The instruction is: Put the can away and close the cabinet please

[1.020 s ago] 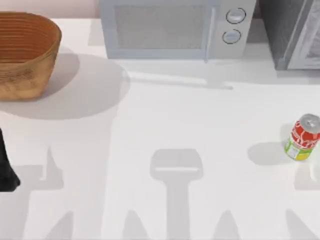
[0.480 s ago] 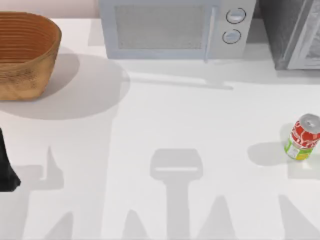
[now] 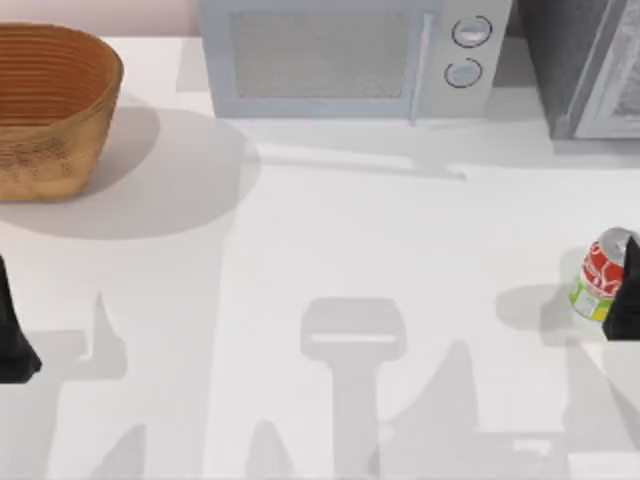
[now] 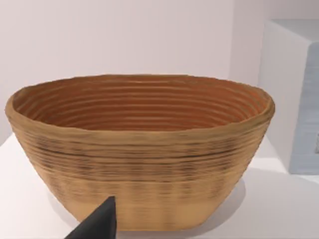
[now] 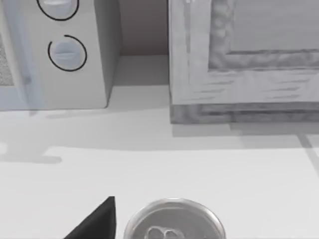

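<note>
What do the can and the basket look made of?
The can looks like thin metal: a shiny silver top with a printed red, white and yellow-green label. The basket looks like woven wicker: matte tan-brown, with coiled horizontal ridges around its wall.

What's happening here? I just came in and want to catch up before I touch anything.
The right arm's claw is at the table's right edge, right beside the can, which stands upright on the table and is not lifted. From the right wrist camera, the can's silver top sits just to the right of the claw's black finger. The cabinet is at the back right, next to the microwave. The left arm is parked at the left edge, near the wicker basket.
</note>
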